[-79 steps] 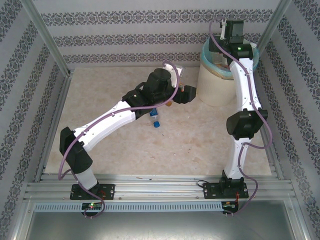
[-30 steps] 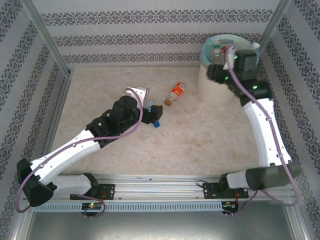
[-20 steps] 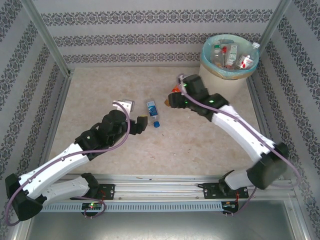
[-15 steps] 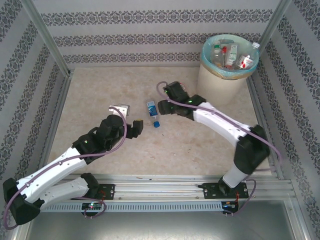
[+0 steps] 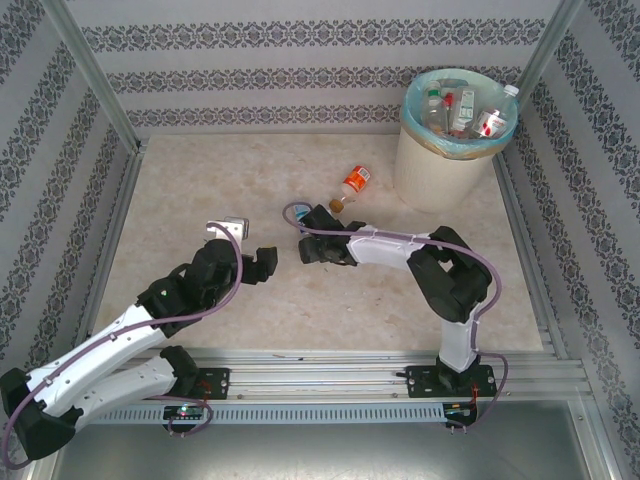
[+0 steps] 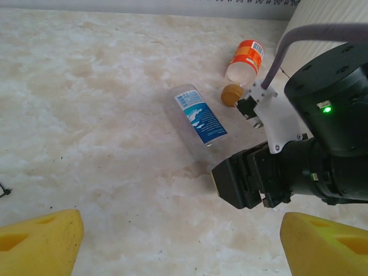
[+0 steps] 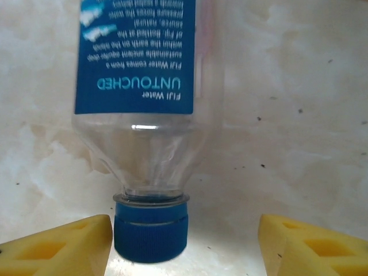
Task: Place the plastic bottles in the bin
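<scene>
Movement since a second ago is mostly my right arm's: my right gripper was up at the bin and has swung down to the blue-labelled bottle lying on the table, while my left gripper has backed off, pads wide apart and holding nothing. I judge the next pickup is about to start. My right wrist view shows what the overhead does not: the pads stand apart on either side of the blue cap, not touching it, so nothing is gripped yet. The overhead view adds the orange-labelled bottle lying nearer the bin, and several bottles already inside it.
</scene>
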Tool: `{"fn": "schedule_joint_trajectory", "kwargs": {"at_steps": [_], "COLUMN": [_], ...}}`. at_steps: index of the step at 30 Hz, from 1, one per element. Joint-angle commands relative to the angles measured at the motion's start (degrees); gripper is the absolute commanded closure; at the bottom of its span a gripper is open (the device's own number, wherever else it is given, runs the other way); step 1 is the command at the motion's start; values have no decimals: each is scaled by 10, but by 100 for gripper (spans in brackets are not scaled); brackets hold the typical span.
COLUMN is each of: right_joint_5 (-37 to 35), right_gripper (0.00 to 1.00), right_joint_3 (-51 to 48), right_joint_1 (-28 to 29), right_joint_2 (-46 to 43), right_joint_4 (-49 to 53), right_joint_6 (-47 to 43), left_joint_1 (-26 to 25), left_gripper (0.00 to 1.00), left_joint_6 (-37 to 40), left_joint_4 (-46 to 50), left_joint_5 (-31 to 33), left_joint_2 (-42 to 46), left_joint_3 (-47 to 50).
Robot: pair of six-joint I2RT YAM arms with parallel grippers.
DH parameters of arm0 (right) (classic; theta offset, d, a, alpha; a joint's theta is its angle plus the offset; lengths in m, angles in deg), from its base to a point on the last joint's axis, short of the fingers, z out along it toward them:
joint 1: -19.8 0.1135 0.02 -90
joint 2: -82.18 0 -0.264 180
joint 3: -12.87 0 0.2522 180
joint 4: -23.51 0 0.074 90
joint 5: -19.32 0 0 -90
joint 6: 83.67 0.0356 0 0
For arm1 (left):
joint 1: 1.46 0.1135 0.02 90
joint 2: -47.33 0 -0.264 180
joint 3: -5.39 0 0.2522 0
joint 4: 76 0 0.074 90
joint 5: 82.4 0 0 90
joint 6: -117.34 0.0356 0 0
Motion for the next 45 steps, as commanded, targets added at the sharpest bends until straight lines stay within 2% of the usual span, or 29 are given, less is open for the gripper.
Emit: {"fn": "schedule_joint_trajectory", "kwargs": {"at_steps": [1,4,7,10,13,18,21,24,27,31,36,38,40,43,45], "right_joint_5": [0,2,8,26,60,201,256,265,252,235,251,313,407,449,453], "right_gripper": [41,47,60,79,100,100,100,100,100,100,100,100,100,100,100], "right_joint_3": [-8,-12,-12,-21,-30,-58,-95,-88,-28,74,223,255,252,258,259], "right_joint_1": [4,3,2,2,0,-38,-79,-121,-164,-234,-351,-413,-462,-484,-485], "right_joint_2": [11,9,2,-28,-77,-178,-263,-363,-446,-481,-406,-367,-333,-284,-265], "right_joint_4": [-38,-46,-39,-31,0,60,79,131,182,218,281,261,185,124,92], "right_joint_6": [19,17,7,-12,-35,-37,-9,5,9,8,-18,31,125,220,255], "left_joint_1": [8,9,10,15,19,20,20,20,21,20,20,20,20,20,20], "left_gripper": [11,11,11,10,9,0,0,0,0,0,0,0,0,0,0], "left_joint_6": [-5,-5,0,20,92,334,405,405,387,342,297,287,283,279,275], "left_joint_4": [-1,-4,-5,-3,-7,-84,-118,-154,-223,-251,-247,-246,-244,-244,-243], "left_joint_5": [6,4,5,8,13,34,46,32,5,-11,-25,-26,-23,-15,-9], "left_joint_2": [-8,-12,-14,-14,-19,-40,-53,-58,-62,-91,-113,-109,-103,-93,-88], "left_joint_3": [-6,-7,-9,-21,-41,-45,-54,-54,-27,-21,-23,-19,-14,-6,-1]}}
